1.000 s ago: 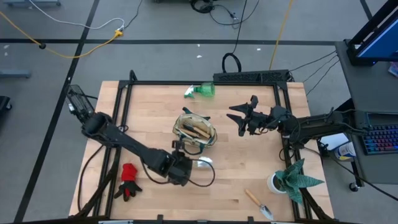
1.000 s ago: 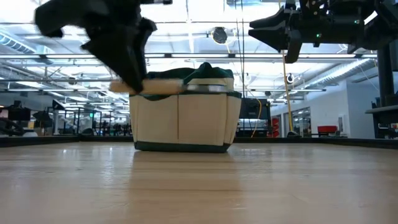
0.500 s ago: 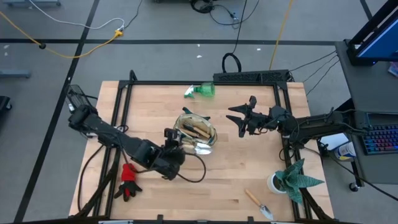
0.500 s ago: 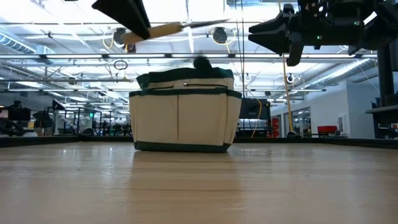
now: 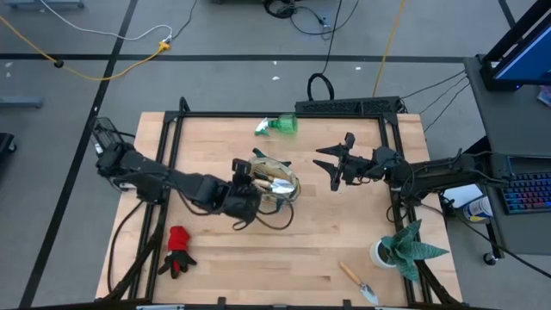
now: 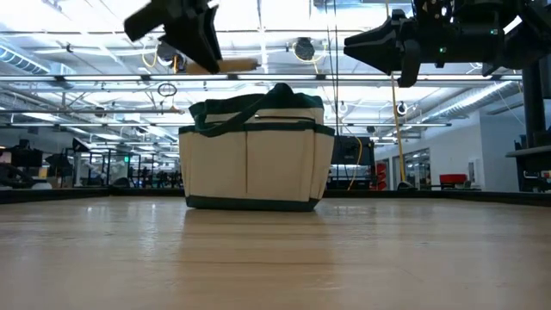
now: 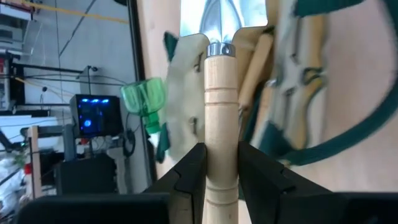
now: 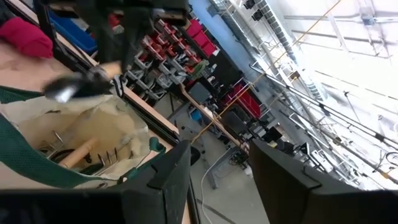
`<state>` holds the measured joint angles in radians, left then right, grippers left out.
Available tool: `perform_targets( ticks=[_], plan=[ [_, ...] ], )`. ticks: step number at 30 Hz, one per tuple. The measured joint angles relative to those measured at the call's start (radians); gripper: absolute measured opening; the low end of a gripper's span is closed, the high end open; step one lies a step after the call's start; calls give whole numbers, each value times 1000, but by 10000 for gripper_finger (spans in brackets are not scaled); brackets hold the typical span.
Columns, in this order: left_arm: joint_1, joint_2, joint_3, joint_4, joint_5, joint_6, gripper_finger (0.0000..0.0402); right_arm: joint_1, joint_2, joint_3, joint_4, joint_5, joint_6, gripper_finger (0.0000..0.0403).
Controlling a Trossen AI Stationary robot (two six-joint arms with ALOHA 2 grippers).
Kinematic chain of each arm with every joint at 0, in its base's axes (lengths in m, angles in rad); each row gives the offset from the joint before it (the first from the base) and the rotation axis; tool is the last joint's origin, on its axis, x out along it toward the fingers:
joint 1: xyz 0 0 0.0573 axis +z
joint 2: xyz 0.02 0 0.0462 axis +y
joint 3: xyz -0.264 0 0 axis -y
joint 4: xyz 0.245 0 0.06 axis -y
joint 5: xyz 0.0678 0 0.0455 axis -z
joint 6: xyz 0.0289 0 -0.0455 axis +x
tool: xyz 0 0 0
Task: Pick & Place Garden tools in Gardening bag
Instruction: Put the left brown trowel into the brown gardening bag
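The left gripper (image 7: 221,180) hangs over the open mouth of the gardening bag (image 5: 271,181), its two dark fingers (image 7: 189,177) closed around the wooden handle of a trowel (image 7: 221,106), the silver blade pointing out ahead toward the bag's opening. In the low view the tool is held roughly level, above the bag's rim and clear of it. The bag stands near the middle of the table (image 5: 327,250) and already holds other wooden-handled tools.

The trowel looks stiff and fairly light, with the metal blade the heavier end; a hold on the smooth turned handle, as here, suits it, though the rounded wood could twist between flat fingers if the blade catches. The bag is soft fabric with loose loop handles (image 6: 250,108), so its walls will likely give or its handles snag if the blade is pushed in at an angle.

The right gripper (image 5: 337,164) waits in the air beside the bag, fingers partly open and holding nothing.

Still out on the table: a red glove (image 5: 178,250) near the left front corner, limp and best pinched at a fold; a green spray bottle (image 5: 277,126) lying at the far edge; another trowel (image 5: 357,282) at the front beside the potted plant (image 5: 409,245).
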<state>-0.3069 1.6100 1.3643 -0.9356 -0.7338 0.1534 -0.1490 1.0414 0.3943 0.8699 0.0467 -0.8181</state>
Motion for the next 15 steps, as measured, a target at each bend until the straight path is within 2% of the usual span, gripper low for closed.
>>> perform_targets(
  ticks=[7,12,15],
  plan=[
    [90,0,0,-5,8,94,87,0,0,0,0,0,33,160],
    [136,0,0,-5,141,190,88,0,0,0,-1,0,43,160],
    [145,17,0,-2,144,247,88,0,0,0,-3,0,47,160]
  ],
)
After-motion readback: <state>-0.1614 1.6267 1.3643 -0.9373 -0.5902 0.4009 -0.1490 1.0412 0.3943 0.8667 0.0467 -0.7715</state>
